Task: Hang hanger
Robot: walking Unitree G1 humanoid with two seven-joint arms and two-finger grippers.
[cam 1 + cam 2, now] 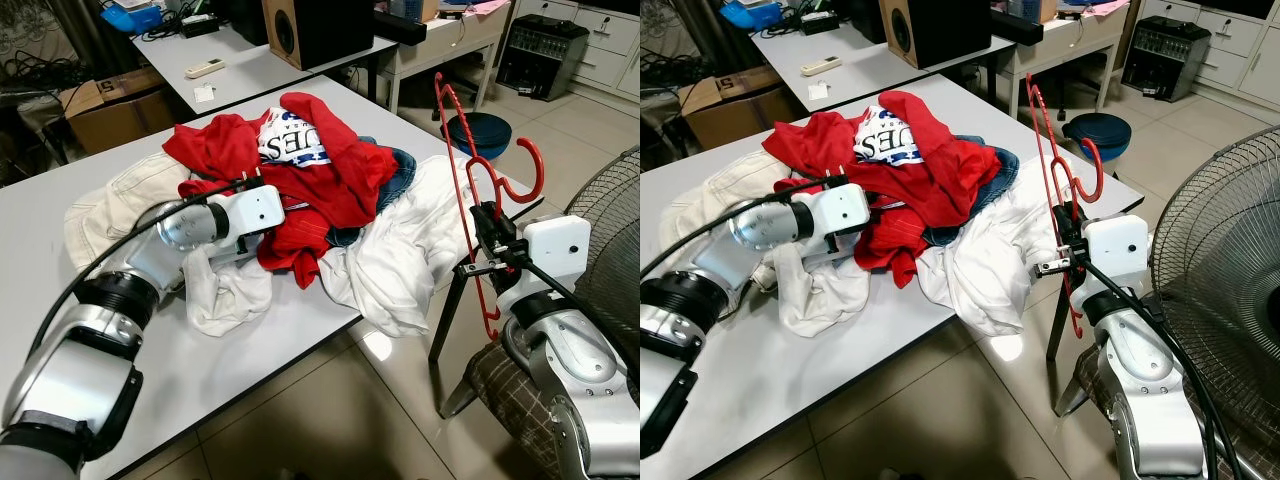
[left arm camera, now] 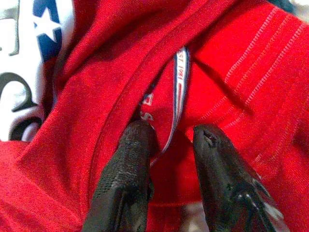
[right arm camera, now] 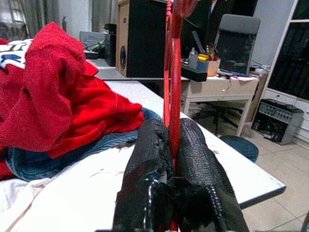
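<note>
Right gripper (image 1: 487,240) fingers pinch the red wire hanger (image 1: 462,190) upright off the tabletop's (image 1: 250,350) right edge, long axis vertical. Left gripper (image 2: 166,164) fingers spread, poking the red shirt (image 1: 320,165) collar mid-pile, just ahead. Collar tape unreadable; white print shows "JES".

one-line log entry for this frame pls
right gripper: shut on red hanger, beside table | left gripper: open, at red shirt collar

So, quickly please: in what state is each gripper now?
Left gripper: open, fingertips on the red shirt in the clothes pile.
Right gripper: closed on the red hanger, held upright beside the table.
</note>
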